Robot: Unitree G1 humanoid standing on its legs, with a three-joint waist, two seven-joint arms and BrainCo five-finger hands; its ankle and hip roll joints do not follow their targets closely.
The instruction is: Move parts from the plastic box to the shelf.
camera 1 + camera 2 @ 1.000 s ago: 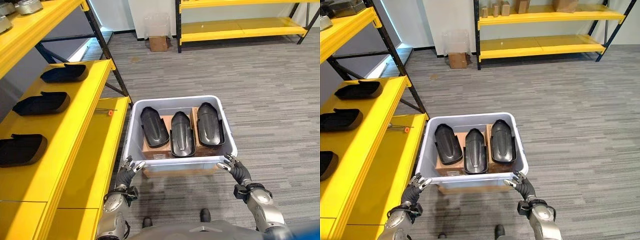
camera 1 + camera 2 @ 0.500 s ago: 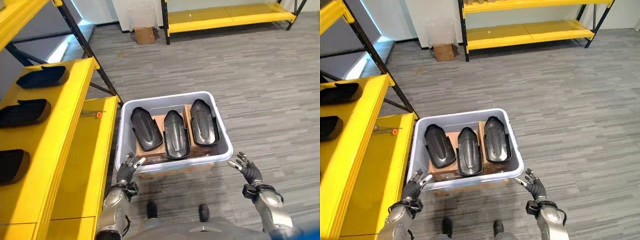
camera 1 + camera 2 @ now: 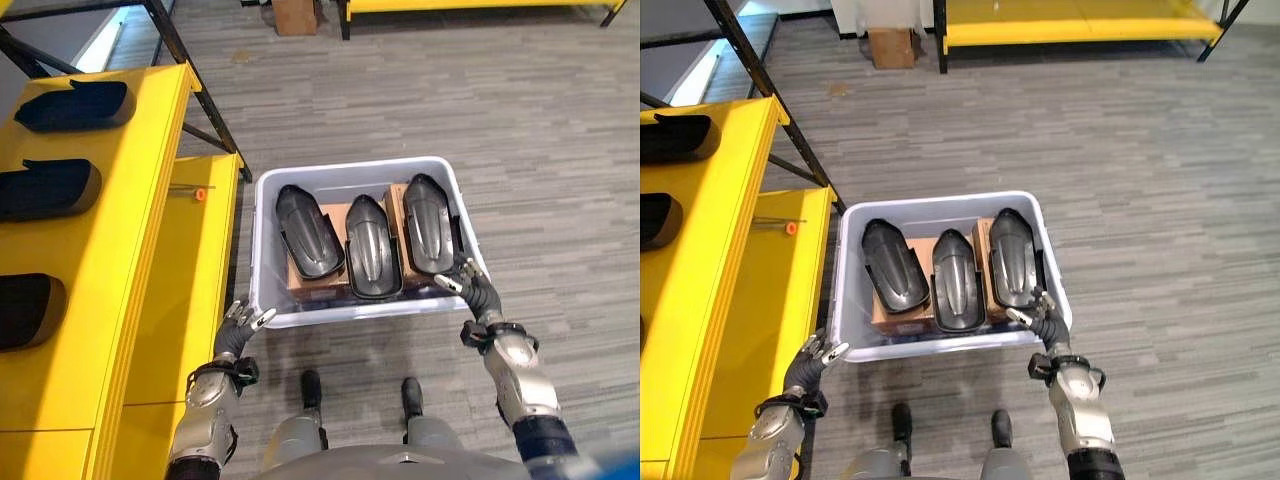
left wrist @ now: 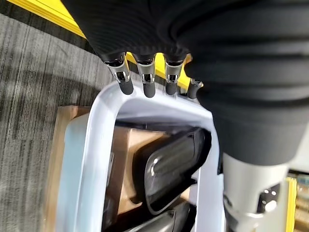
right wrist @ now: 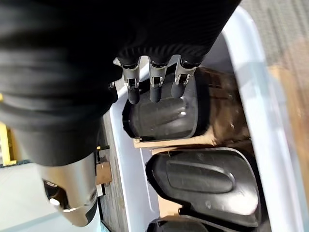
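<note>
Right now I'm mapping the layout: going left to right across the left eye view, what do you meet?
Yellow shelf with black parts, left hand, plastic box, left part, middle part, right part, right hand, grey floor.

2 head eyes look down; wrist views hug the box.

Silver-grey arms, dark ribbed wrist covers, apparently dark fingertips.

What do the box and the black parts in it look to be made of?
Plastic box: pale, slightly see-through moulded plastic, with a smooth rolled rim. Black parts: probably moulded plastic, semi-gloss, with soft highlights along their ribs. They sit on what looks like brown cardboard.
</note>
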